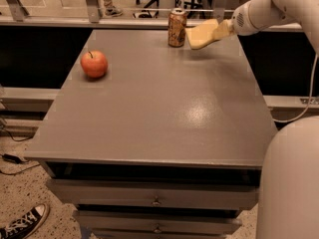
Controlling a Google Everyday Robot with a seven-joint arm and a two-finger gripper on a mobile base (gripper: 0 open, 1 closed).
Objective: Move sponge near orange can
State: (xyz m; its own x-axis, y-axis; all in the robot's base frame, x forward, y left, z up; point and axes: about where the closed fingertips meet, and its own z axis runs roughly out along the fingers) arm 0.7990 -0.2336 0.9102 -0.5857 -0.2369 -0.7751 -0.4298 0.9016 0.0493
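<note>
Red apple sits toward 9 o'clock on the grey worktop, well apart from the rest. At 12 o'clock the orange can stands upright by the far edge. Just beside it, at its 3 o'clock, the sponge hangs pinched in the tool, which reaches in from 2 o'clock. Carrying looks nearly finished; lowering and letting go remain.

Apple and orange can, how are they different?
The apple is round and red-orange with a stem; the orange can is a tall cylinder with a silver top. The apple sits alone on the left; the orange can stands at the far edge, close beside the sponge that the gripper holds to its right. Both rest on the grey table.
</note>
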